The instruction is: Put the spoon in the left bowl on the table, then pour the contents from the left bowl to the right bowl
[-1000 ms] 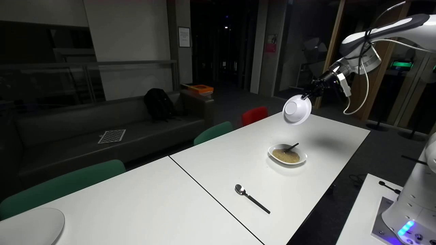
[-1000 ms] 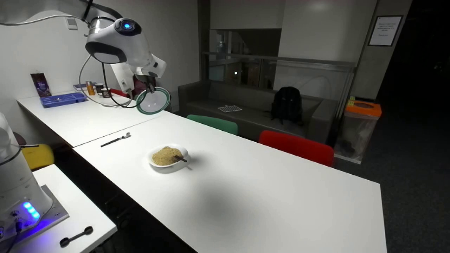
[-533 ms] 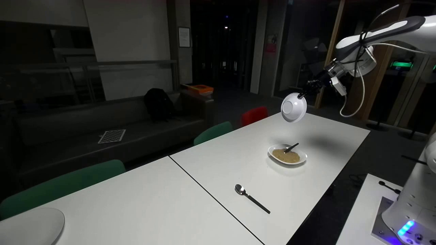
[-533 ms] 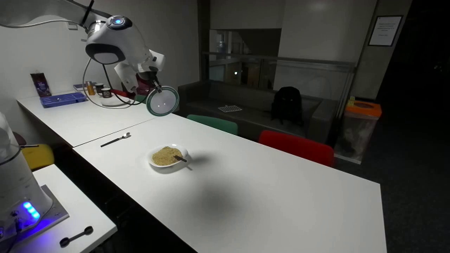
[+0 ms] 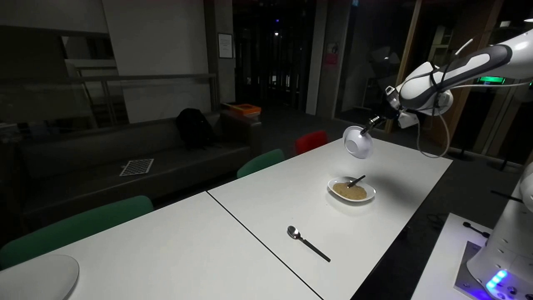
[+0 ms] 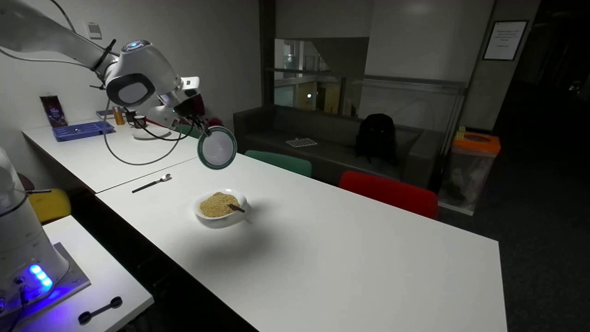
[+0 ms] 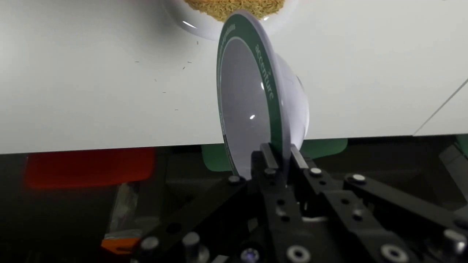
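Observation:
My gripper (image 5: 364, 130) is shut on the rim of the left bowl (image 5: 357, 144). It also shows in the exterior view (image 6: 206, 132) and the wrist view (image 7: 282, 151). The left bowl, green-rimmed (image 6: 218, 148), is held well above the table, tipped nearly on edge. Its visible inside (image 7: 243, 98) looks empty. The right bowl (image 5: 369, 188) stands on the white table (image 5: 266, 200), below the held bowl in both exterior views. It holds tan contents (image 6: 215, 205), with the dark spoon (image 5: 356, 181) leaning in them, handle over the rim. The wrist view shows only part of it and its contents (image 7: 204, 29).
Another spoon with a silver head and black handle (image 5: 312, 246) lies on the table near the seam. A white plate (image 5: 41, 275) and a blue tray (image 6: 83, 131) stand further along. Green (image 5: 261, 163) and red (image 5: 311, 141) chairs line the far edge. A few grains lie scattered.
The arm has lowered and my gripper has shifted, carrying the left bowl down and closer above the right bowl; its tilt has changed markedly. The right bowl, contents and spoons have not moved.

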Robot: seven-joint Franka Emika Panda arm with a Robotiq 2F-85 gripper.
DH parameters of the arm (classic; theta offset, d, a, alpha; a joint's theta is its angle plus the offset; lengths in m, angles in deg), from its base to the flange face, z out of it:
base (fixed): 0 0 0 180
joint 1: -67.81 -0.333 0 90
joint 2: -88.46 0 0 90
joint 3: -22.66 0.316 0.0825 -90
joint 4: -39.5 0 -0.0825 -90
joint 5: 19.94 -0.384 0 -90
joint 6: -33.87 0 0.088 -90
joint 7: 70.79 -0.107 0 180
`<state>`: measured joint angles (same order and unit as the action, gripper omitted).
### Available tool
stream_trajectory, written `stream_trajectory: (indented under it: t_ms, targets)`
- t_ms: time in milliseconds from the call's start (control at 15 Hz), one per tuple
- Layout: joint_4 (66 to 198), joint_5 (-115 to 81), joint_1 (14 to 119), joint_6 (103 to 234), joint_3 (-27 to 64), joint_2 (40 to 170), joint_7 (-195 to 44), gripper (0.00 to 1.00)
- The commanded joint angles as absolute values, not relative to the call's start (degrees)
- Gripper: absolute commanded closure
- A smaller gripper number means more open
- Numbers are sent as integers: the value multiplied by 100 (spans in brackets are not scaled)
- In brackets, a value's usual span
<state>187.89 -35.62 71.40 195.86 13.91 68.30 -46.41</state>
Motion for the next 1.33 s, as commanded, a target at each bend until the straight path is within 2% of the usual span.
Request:
stream_trajectory:
  t_ms: [0, 333, 800, 1267]
  targets:
    - [19320, -2289, 7359, 20474, 1731, 6732, -5079, 97]
    - [19796, -674, 8190, 21119, 2688, 6692, -5704, 97]
    - [19841, 691, 9116, 21099, 4203, 6644, -6136, 97]
    - [19878, 1569, 9239, 21120, 5067, 6633, -6644, 97]
